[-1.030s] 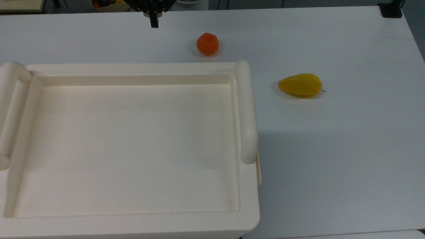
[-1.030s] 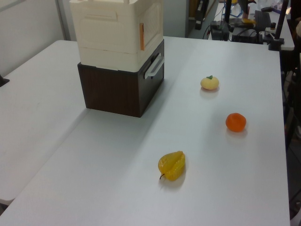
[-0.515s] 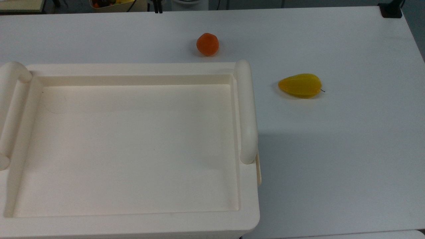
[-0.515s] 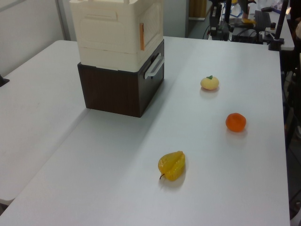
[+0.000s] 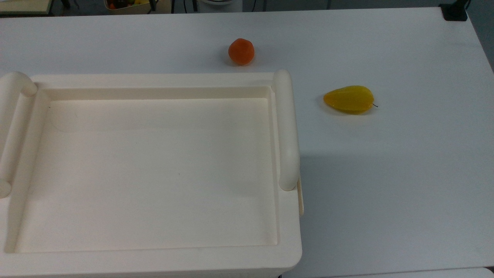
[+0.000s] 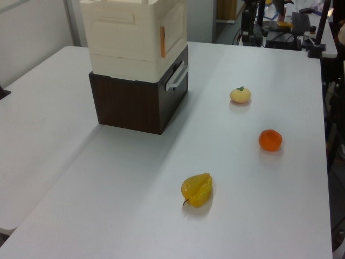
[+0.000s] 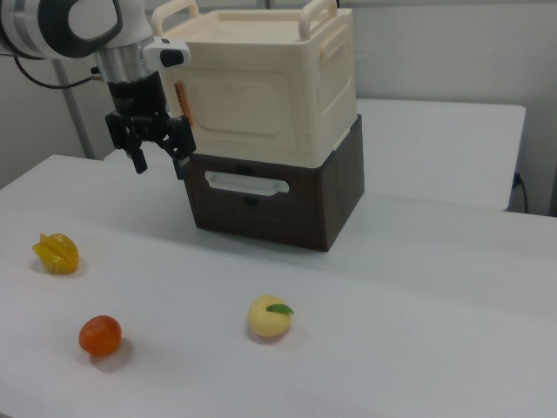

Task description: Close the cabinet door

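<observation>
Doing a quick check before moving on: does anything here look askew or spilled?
Nothing stands out. The cabinet sits squarely on its dark base, and three fruits lie apart on the table.

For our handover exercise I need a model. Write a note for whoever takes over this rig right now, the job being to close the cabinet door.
Gripper: open and empty, hanging in the air beside the cabinet's front corner, on the right view's left.
Cabinet: stands on a dark drawer unit on the table.
Cabinet door: the front face; it looks flush with the cabinet.
Done: the door appears shut.
Left: probably just check that it is fully seated, and press it lightly if not.
</observation>
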`<state>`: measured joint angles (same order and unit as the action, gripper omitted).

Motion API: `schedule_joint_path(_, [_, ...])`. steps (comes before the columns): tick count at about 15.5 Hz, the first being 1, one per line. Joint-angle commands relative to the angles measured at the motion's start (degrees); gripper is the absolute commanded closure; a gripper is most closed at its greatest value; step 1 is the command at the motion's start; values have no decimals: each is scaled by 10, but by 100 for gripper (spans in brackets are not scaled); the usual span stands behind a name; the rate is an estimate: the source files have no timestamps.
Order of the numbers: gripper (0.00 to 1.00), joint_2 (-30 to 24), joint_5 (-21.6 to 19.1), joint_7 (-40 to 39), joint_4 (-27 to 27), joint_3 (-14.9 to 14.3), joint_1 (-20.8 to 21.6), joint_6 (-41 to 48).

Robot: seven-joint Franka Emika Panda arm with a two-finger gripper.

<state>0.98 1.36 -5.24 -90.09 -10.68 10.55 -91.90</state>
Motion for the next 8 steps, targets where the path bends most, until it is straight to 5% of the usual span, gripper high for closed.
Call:
schedule_joint_path(1, [0, -15, 9, -6, -16, 6, -11, 6])
schedule_joint_path(5, [0, -18, 9, -5, -17, 54, -60, 6])
schedule_joint_path(8, [0, -18, 9, -3, -16, 57, -62, 7])
